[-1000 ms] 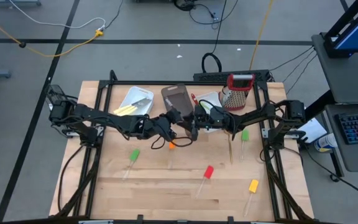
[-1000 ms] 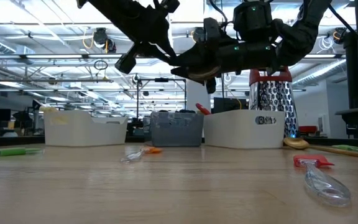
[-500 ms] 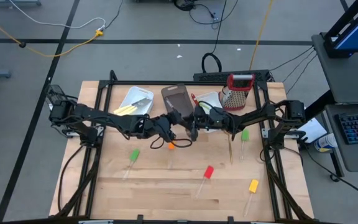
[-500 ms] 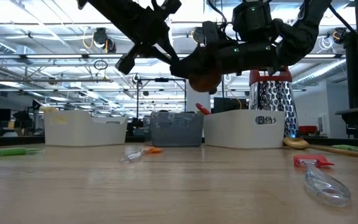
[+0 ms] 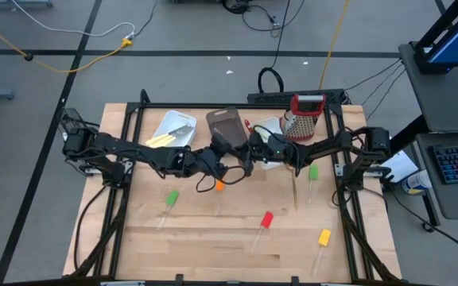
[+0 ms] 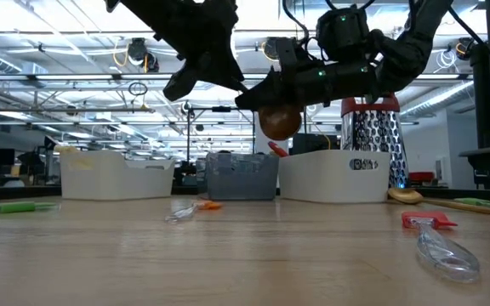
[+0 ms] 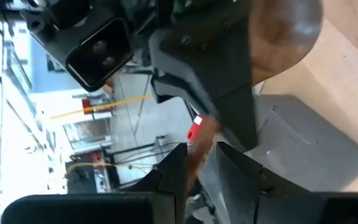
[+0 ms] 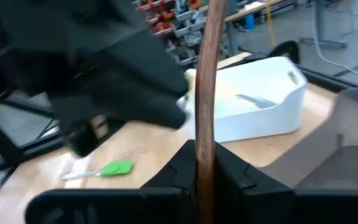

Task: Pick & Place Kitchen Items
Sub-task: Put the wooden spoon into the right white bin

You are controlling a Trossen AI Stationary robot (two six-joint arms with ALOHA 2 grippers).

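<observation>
High view: both arms reach toward the table's middle and meet just in front of the brown tub (image 5: 226,125). The left gripper (image 5: 210,165) and right gripper (image 5: 254,156) sit close together there, nearly touching. A white tub (image 5: 173,129) holding yellow items stands beside the brown tub; the red-topped box grater (image 5: 304,116) stands toward the right rear. On the bare wood lie a green spatula (image 5: 169,200), an orange spatula (image 5: 219,187), a red spatula (image 5: 265,222), a yellow spatula (image 5: 323,238), a second green utensil (image 5: 313,173) and a long wooden-handled utensil (image 5: 296,189), all well apart.

Low view: the two grippers hang above the table, clear of it. A wooden spoon (image 6: 279,121) hangs under them, its rounded bowl facing the camera, above the tubs' rims.

Left wrist view: the left fingers (image 7: 173,171) stand a narrow way apart; whether they pinch the spoon's stem cannot be told. The spoon's brown bowl (image 7: 283,34) shows beyond the right gripper's dark body.

Right wrist view: the right fingers (image 8: 182,167) are closed on the wooden spoon's handle (image 8: 205,81), which runs straight out between them. The white tub and a green spatula lie beyond.
</observation>
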